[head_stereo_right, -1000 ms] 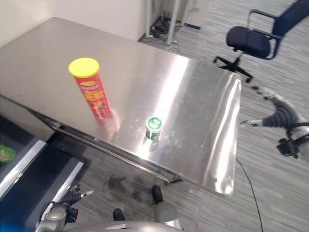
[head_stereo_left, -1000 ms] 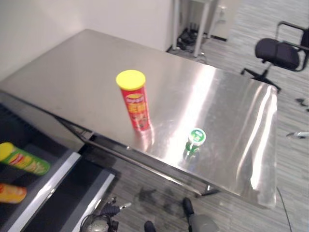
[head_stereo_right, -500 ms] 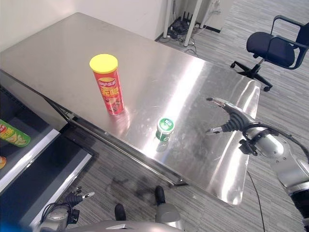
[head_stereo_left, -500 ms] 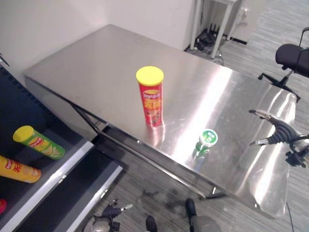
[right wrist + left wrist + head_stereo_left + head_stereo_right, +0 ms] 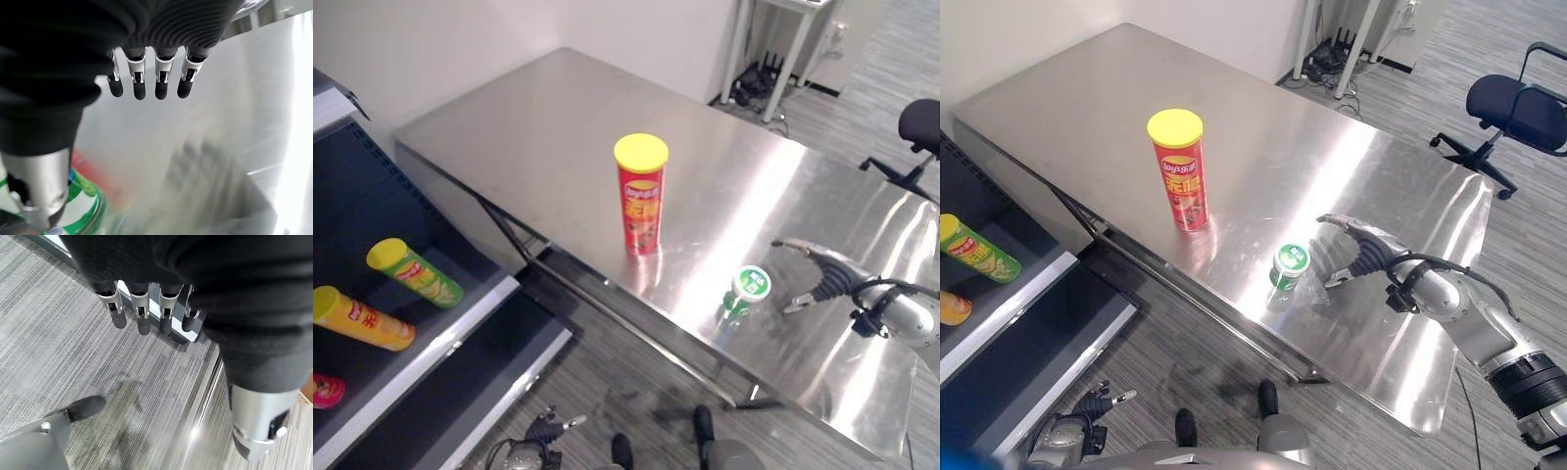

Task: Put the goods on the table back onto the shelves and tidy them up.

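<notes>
The stainless-steel counter [image 5: 1116,88] carried two goods at inspection. The shelves [image 5: 440,338] stood at your robot's left and already held a green crisp tube [image 5: 414,273], a yellow crisp tube [image 5: 360,319] and part of a pink item [image 5: 325,390].

The tall red crisp tube [image 5: 1179,169] with a yellow lid stood upright toward the middle of the counter. The small green-lidded can [image 5: 1290,265] stood upright near the front edge.

In the half second before this, your right robot hand [image 5: 1359,251] had travelled in across the counter from the right and stood just beside the green-lidded can, not touching it. Its fingers were spread wide with the thumb apart, holding nothing; the right wrist view showed the can [image 5: 80,196] beside the thumb. The head camera had also swung, bringing more of the shelves into sight.

Your left robot hand [image 5: 146,308] hung low over the carpet, fingers straight, holding nothing.

Judgement: the reach for the can was nearly complete; neither item had been lifted yet.
</notes>
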### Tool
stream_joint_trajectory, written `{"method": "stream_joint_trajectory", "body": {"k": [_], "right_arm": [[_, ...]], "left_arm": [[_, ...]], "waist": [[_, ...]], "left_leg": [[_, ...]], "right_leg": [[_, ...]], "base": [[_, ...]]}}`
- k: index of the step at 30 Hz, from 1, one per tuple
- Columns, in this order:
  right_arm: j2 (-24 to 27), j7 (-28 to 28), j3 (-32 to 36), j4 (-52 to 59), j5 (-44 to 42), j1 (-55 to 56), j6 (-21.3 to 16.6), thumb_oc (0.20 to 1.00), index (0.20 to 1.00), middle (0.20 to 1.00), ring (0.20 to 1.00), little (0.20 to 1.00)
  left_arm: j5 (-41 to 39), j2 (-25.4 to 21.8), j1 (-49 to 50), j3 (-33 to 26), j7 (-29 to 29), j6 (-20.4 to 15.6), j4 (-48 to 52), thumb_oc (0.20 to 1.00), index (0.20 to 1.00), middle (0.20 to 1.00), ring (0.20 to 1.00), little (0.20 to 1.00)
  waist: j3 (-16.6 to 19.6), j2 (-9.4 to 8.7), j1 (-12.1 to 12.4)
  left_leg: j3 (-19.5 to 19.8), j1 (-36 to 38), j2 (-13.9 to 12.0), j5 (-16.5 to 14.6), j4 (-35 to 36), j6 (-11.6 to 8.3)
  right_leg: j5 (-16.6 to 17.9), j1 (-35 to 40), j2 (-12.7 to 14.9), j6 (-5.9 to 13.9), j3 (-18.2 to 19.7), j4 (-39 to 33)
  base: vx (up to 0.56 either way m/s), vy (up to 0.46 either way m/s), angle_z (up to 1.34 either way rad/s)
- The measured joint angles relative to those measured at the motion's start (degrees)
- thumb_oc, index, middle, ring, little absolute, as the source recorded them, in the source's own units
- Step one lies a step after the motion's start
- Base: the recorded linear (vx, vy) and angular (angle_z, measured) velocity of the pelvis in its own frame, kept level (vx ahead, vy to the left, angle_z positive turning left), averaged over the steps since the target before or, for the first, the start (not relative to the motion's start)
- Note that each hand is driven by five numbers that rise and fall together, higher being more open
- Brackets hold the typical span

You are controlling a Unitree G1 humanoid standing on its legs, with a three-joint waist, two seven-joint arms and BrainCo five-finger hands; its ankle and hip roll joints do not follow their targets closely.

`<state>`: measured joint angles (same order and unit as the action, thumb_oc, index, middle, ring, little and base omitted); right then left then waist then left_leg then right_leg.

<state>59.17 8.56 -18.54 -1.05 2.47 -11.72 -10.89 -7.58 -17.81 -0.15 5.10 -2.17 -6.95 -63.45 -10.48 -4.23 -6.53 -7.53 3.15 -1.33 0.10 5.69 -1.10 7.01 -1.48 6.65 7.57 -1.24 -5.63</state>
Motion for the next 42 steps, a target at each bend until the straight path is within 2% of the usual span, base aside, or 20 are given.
{"method": "stream_joint_trajectory", "body": {"k": [6, 18, 25, 31, 37, 41, 42], "right_arm": [[-0.25, 0.03, -0.04, 0.2, 0.03, 0.02, 0.01, 1.0, 1.0, 1.0, 1.0, 1.0], [-0.26, 0.28, -0.12, 7.63, 1.51, 0.17, -0.81, 1.0, 1.0, 1.0, 1.0, 1.0], [-4.04, 0.32, -1.31, 6.82, 1.47, 0.2, -0.98, 1.0, 1.0, 1.0, 1.0, 1.0], [-7.53, 0.3, -6.12, 4.42, 1.48, -0.86, -0.59, 1.0, 1.0, 1.0, 1.0, 1.0], [-8.55, 0.26, -6.81, 4.04, 1.65, -2.29, 0.12, 1.0, 1.0, 1.0, 1.0, 1.0], [-10.32, 0.09, -7.81, 2.18, 2.09, -3.84, 0.29, 1.0, 1.0, 1.0, 1.0, 1.0], [-10.4, 0.08, -7.83, 2.19, 2.21, -4.07, 0.29, 0.89, 0.89, 0.89, 0.89, 0.89]], "left_arm": [[0.05, 0.0, 0.0, -0.09, -0.19, -0.02, -0.02, 1.0, 1.0, 1.0, 1.0, 1.0], [1.53, 0.08, 0.22, -1.0, -1.44, 0.0, -0.33, 1.0, 1.0, 1.0, 1.0, 1.0], [1.56, 0.17, 0.32, -0.98, -1.76, 0.04, -0.35, 1.0, 1.0, 1.0, 1.0, 1.0], [1.55, 0.36, 0.31, -0.96, -2.01, 0.05, -0.35, 1.0, 1.0, 1.0, 1.0, 1.0], [1.54, 0.41, 0.3, -0.97, -2.16, 0.06, -0.36, 1.0, 1.0, 1.0, 1.0, 1.0], [1.54, 0.41, 0.98, -0.97, -2.35, 0.08, -0.36, 1.0, 1.0, 1.0, 1.0, 1.0], [1.54, 0.41, 1.0, -0.99, -2.42, 0.08, -0.36, 1.0, 1.0, 1.0, 1.0, 1.0]], "waist": [[0.0, -0.01, 0.55], [0.01, -0.01, 0.52], [0.2, -0.3, 0.56], [0.41, -0.6, 0.8], [0.59, -0.74, 2.19], [0.77, -0.93, 2.17], [0.8, -0.9, 2.35]], "left_leg": [[0.19, -0.02, 0.0, 0.01, 0.01, -0.01], [0.33, 0.01, 0.01, -0.03, 0.01, -0.06], [0.32, 0.02, -0.03, -0.03, 0.01, -0.05], [0.39, 0.04, -0.02, -0.02, 0.01, -0.05], [0.7, -0.02, -0.01, 0.03, 0.0, 0.0], [1.57, -0.14, 0.0, 0.29, 0.0, -0.02], [1.71, -0.16, 0.0, 0.4, 0.0, 0.01]], "right_leg": [[-0.07, 0.1, 0.04, -0.04, -0.11, -0.01], [-0.16, 0.39, 0.09, -0.06, -0.28, 0.0], [-0.19, 0.42, 0.05, -0.1, -0.3, 0.0], [-0.19, 0.51, 0.06, -0.1, -0.38, 0.0], [-0.19, 0.6, 0.12, -0.11, -0.76, 0.01], [-0.23, 0.76, 0.17, -0.17, -1.53, 0.01], [-0.23, 0.76, 0.17, -0.18, -1.66, 0.01]], "base": [[0.01, -0.003, 0.0], [0.0, -0.001, 0.0], [0.0, 0.0, 0.0], [0.0, 0.0, 0.0], [0.0, -0.003, 0.02], [0.01, -0.006, 0.11], [0.0, -0.006, 0.06]]}}
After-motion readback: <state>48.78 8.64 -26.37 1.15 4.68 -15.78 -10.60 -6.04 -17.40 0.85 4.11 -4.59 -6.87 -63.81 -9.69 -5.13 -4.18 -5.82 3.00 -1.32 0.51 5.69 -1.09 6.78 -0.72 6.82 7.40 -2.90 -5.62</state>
